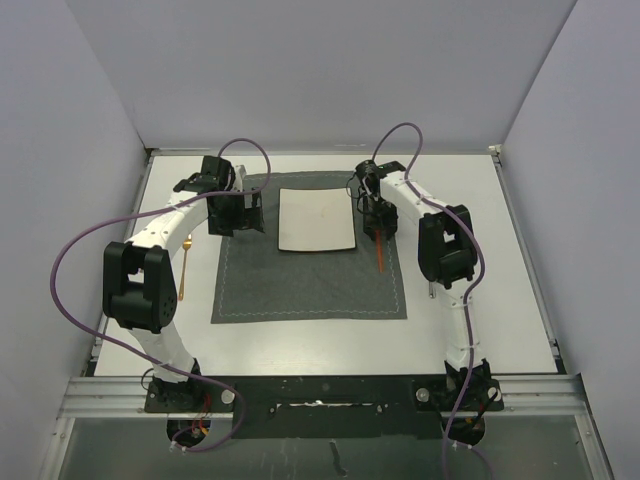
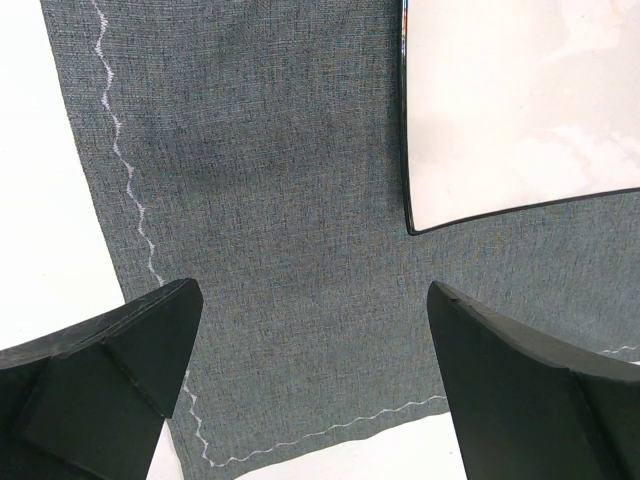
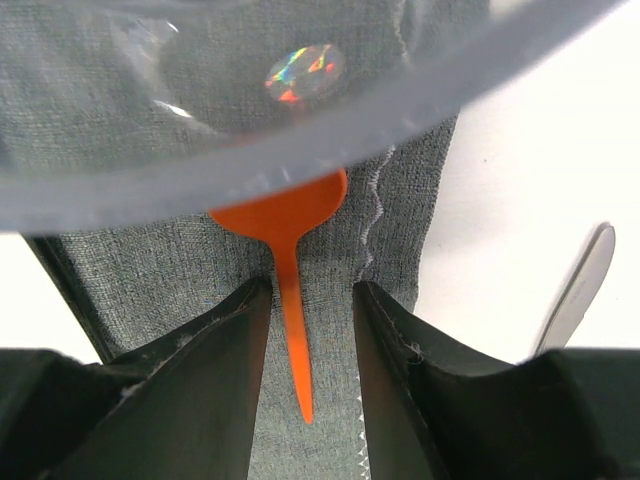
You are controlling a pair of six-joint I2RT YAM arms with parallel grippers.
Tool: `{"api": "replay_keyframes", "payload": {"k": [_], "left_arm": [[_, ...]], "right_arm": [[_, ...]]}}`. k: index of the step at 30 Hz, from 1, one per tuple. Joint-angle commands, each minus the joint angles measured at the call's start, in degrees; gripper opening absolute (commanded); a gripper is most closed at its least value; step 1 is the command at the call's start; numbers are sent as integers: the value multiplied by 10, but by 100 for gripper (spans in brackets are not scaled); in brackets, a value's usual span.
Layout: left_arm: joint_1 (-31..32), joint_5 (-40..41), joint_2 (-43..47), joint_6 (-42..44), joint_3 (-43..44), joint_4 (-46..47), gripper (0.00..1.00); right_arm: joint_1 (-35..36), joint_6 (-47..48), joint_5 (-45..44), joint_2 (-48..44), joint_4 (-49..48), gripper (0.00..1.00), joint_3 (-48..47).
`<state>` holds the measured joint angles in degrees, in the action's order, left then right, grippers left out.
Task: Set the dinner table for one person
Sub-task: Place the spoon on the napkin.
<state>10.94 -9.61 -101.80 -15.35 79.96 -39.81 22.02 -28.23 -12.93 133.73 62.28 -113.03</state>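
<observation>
The white dinner table (image 1: pixel 480 300) carries a dark grey placemat (image 1: pixel 300 285) with a white square plate (image 1: pixel 316 220) on its far half. An orange spoon (image 1: pixel 383 255) lies on the mat right of the plate. My right gripper (image 1: pixel 377 215) hovers over it. In the right wrist view its jaws (image 3: pixel 312 290) stand a little apart, with the spoon (image 3: pixel 290 220) flat on the mat between and below them. My left gripper (image 1: pixel 243 212) is wide open and empty over the mat's far left corner (image 2: pixel 280 200), beside the plate (image 2: pixel 520 100).
A blurred clear cup (image 3: pixel 200 130) fills the top of the right wrist view; I cannot tell where it stands. A silver utensil (image 3: pixel 575 290) lies on the table right of the mat. A gold utensil (image 1: pixel 187 265) lies left of the mat.
</observation>
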Motion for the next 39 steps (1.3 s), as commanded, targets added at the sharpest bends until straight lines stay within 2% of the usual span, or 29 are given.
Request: {"api": "replay_keyframes", "payload": {"k": [1,4,9,15,16,18,21,22,39], "left_arm": [[1,0,25,8,8,23,98],[1,0,24,9,8,23,98],[2,0,22,9,9,23,98],[2,2,23,9,8,22,98],[2,2,23,9,8,23,98],[2,3,24,9,8,23,98],[2,3,24,10,7,23,98],[2,3,25,10,7,22,98],[2,4,20,11,9,20,98]], "right_arm": [[3,-22,-32,-26,24,40,-16],[3,-30,-33,-47,18,41,-8],[4,-30,-16,-113,-36,53,32],[4,-29,-9,-175,-76,53,69],[4,-29,-12,-180,-76,52,71],[2,-30,-16,-183,-73,41,73],[0,-31,-21,-179,-66,3,80],[-2,-31,-20,-177,-67,0,86],[-43,-35,-3,-134,-97,0,162]]}}
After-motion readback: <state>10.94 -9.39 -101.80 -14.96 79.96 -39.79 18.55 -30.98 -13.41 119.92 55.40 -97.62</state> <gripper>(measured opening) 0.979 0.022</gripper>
